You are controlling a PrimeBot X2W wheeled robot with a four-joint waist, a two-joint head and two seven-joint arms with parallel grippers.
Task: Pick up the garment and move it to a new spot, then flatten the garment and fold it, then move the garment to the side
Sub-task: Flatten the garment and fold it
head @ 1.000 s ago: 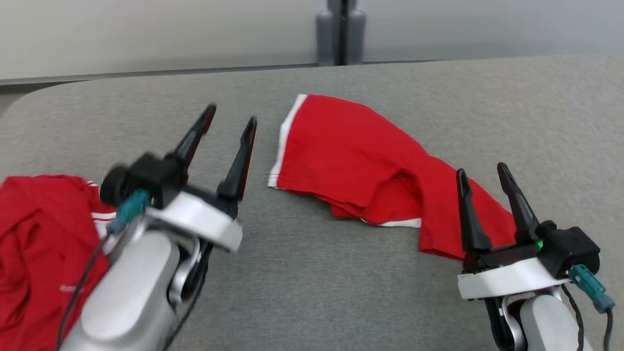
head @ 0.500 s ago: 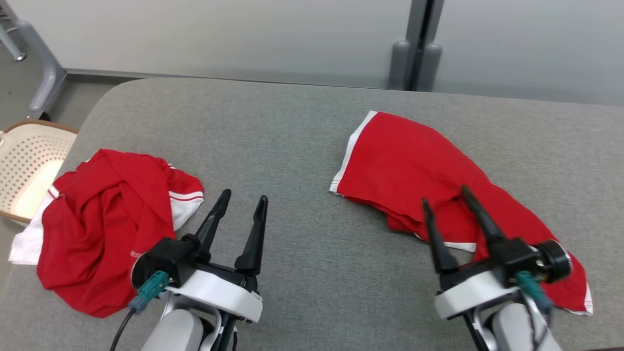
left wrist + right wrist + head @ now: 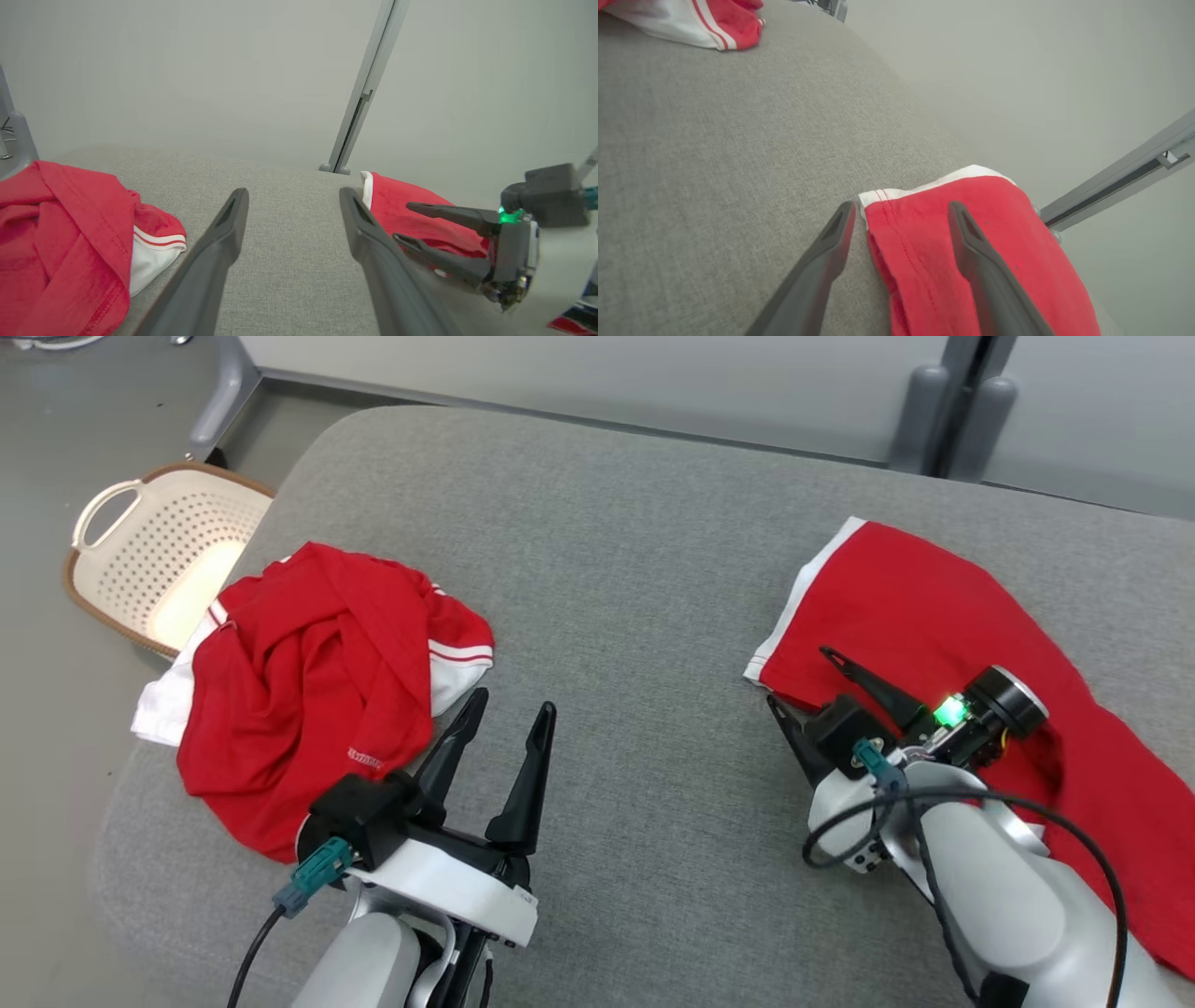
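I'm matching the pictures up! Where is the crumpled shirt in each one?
Head view: crumpled shirt at middle left.
Left wrist view: lower left.
Right wrist view: top left corner.
Shared landmark: the flat garment with a white hem, lying across the table from it.

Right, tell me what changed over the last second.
The head camera swung left, bringing a basket into view. The right end effector rolled over; its fingers now point left over the right garment's corner, not up the view. Nothing was gripped. The left end effector stayed open, like the right; the left garment and right one stayed put.
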